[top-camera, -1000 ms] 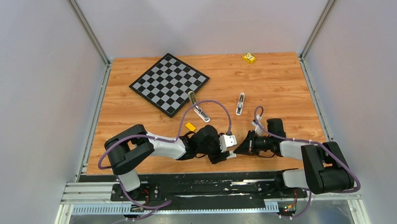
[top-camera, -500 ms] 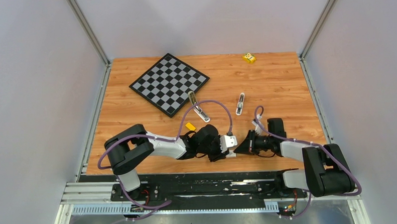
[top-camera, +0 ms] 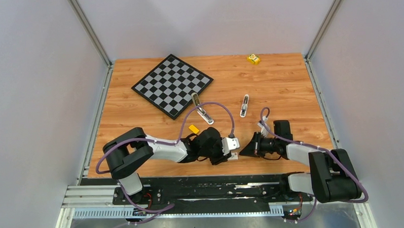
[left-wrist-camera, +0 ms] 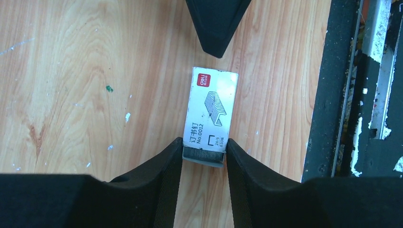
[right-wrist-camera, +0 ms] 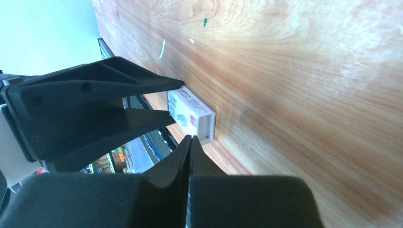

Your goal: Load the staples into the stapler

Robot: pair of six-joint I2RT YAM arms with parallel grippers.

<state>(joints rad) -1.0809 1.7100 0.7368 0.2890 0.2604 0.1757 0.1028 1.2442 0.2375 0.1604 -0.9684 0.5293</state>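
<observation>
Left end effector (left-wrist-camera: 204,145) clamps box (left-wrist-camera: 211,102) end, near bench (top-camera: 290,80) edge, centre. Right end effector (right-wrist-camera: 190,140) closed, tip just beside opposite end. Staples not visible, presumably inside: light, brittle strip, snaps if bent; pinch long sides. Stapler (top-camera: 202,110) far, by chessboard (top-camera: 172,84).

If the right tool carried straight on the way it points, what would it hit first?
The white staple box, its end clamped in the left tool; the shut right tool looks just short of it.
</observation>
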